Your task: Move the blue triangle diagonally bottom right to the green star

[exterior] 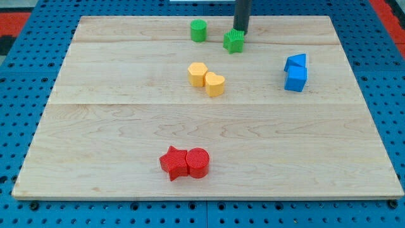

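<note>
Blue triangle [295, 62] is found well right of and slightly below the green star [233, 42], against whose top my tip [240, 31] is set; no hand is fitted, so nothing is held.

Straight dark rod dropping in from the view's top, near centre. My tip [240, 31] down low, upright.

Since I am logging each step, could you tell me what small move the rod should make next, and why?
Probably lift off toward the view's right. My tip sits at the green star near the view's top, while the blue triangle, touching the blue cube, lies well to the right. The tip should get to the triangle's right side to push it leftward.
</note>
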`<state>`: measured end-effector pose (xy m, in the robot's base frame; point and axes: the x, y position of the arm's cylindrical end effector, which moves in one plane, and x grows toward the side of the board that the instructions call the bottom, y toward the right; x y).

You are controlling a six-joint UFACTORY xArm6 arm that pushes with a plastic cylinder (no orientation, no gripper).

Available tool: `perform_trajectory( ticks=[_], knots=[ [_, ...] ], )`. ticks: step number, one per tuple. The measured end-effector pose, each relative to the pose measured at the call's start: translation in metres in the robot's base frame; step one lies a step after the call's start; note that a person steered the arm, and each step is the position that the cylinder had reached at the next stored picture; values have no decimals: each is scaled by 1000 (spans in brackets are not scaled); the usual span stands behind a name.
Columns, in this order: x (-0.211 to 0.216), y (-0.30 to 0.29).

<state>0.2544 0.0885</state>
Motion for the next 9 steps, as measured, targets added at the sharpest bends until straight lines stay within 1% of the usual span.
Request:
perform_trajectory(
  ticks=[2,3,4,5,6,7,8,9],
  knots=[
    [67,-1],
    [94,-14],
    [61,-55],
    [21,-76],
    [22,-82],
    [49,-66],
    [51,-23],
    [42,1]
  ],
)
